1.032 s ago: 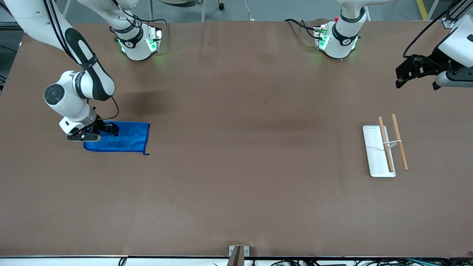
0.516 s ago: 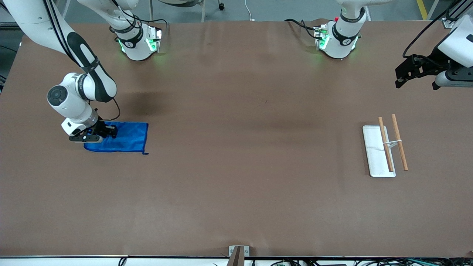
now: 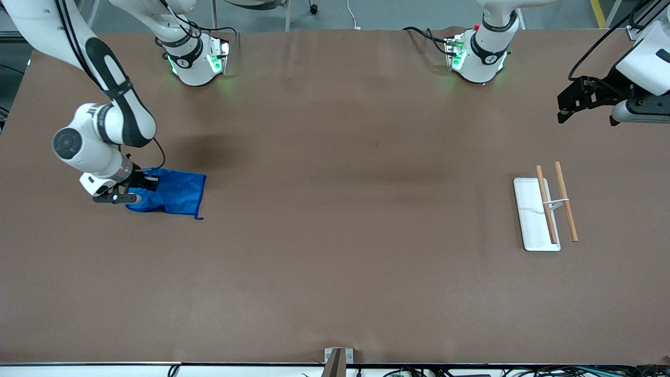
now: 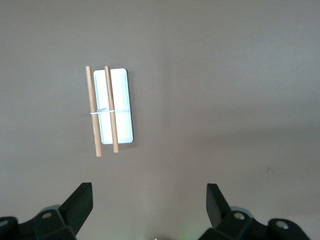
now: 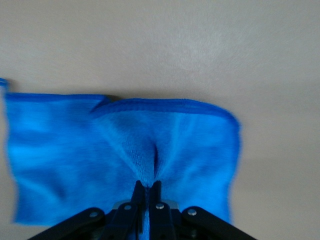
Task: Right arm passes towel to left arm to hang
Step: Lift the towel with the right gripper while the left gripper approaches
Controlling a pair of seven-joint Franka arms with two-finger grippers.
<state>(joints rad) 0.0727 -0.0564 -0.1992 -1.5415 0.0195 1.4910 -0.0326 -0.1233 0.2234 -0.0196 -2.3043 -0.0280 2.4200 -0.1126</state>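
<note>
The towel looks different from a moment ago. Before, it lay flat and wide on the table. Now its edge at the right arm's end is bunched up and lifted a little, and the whole cloth looks smaller and has slid a bit toward that end. The right gripper has squeezed its fingers together since then, and it pinches a fold of the blue cloth between them. In the right wrist view, the towel puckers into a ridge that runs straight into the closed fingertips.

The right arm reaches down from its base, bends at the elbow, and its wrist tilts low over the towel's edge. It has risen a little.

The left arm waits up high over its end of the table. The left gripper is wide open and holds nothing. Its two fingers stand far apart in the left wrist view. Below it sits a small rack with a white base and two wooden rods, well apart from the towel.
</note>
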